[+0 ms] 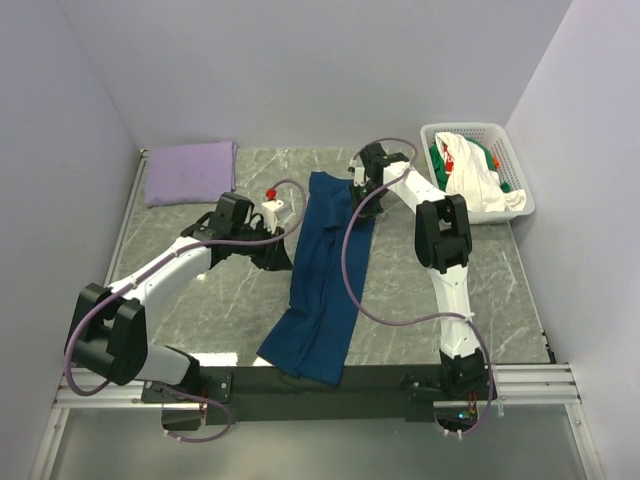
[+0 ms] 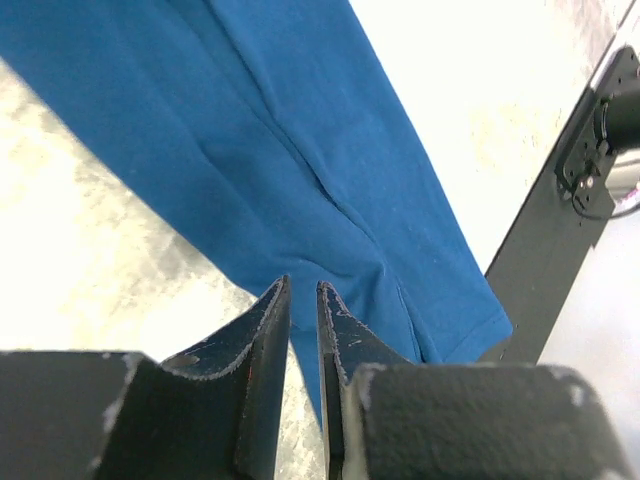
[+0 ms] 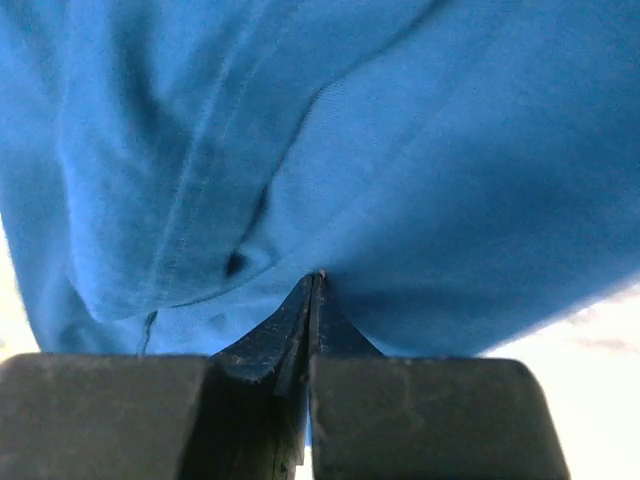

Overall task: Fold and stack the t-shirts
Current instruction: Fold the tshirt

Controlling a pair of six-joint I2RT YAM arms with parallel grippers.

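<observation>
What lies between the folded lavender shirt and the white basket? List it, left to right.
In the top view: a small white, red-tipped piece by the left arm, then the far end of the navy shirt, pinched by the right hand.

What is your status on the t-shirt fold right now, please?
Right gripper shut on navy t-shirt, far end. Left gripper slightly open, empty, at its left edge. Shirt lies as a long strip. Right arm's cable loops across it.

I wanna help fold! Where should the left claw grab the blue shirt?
Grip the blue shirt midway along its left edge, from the left: it lies in a long strip, that edge faces the left claw, and the right claw pinches the far end.
</observation>
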